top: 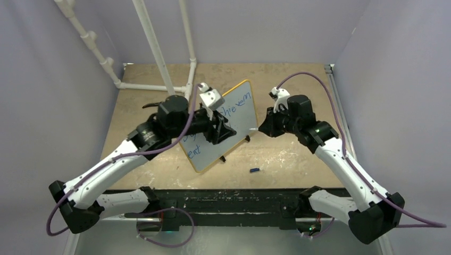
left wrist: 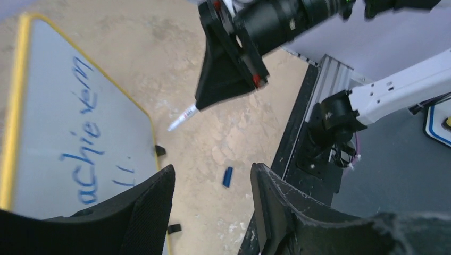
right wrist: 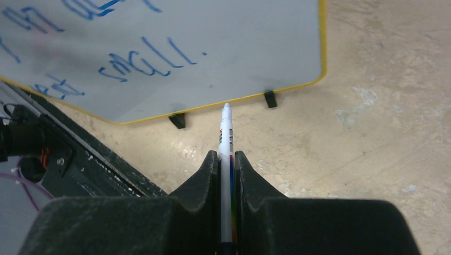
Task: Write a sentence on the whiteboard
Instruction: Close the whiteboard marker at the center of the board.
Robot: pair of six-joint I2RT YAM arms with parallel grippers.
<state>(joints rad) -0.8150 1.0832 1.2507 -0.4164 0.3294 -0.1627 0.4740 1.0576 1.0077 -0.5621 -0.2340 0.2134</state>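
— Seen from overhead, where is the whiteboard?

— The whiteboard [top: 245,121] lies at a slant in the middle of the table [top: 298,159], between my two arms. My left claw [top: 227,133] hangs over its middle and hides part of the sentence [top: 237,106]. I can read "chievem" beyond it and "ent" nearer my bases. My right claw [top: 264,126] sits just off the board's right edge, with the marker [top: 255,129] poking out towards the rim. A small blue cap [top: 255,170] lies on the table, apart from the board.

— And through your left wrist?

— My left claw [left wrist: 213,204] is spread, and only tabletop and the cap [left wrist: 227,176] show between its fingers. The whiteboard [left wrist: 45,101] fills the left side, and the sentence [left wrist: 85,138] shows "achievem" in blue. Opposite, my right claw [left wrist: 201,103] is pressed onto the marker [left wrist: 182,118], whose white tip is outside the yellow rim, over the table.

— And the right wrist?

— My right claw [right wrist: 227,159] pinches the marker [right wrist: 226,130] lengthwise between both fingers. Its tip stops just short of the rim of the whiteboard [right wrist: 255,48], between two black feet [right wrist: 270,99]. On the board, the sentence [right wrist: 141,65] shows "small" with a dot after it. The tip does not touch the table.
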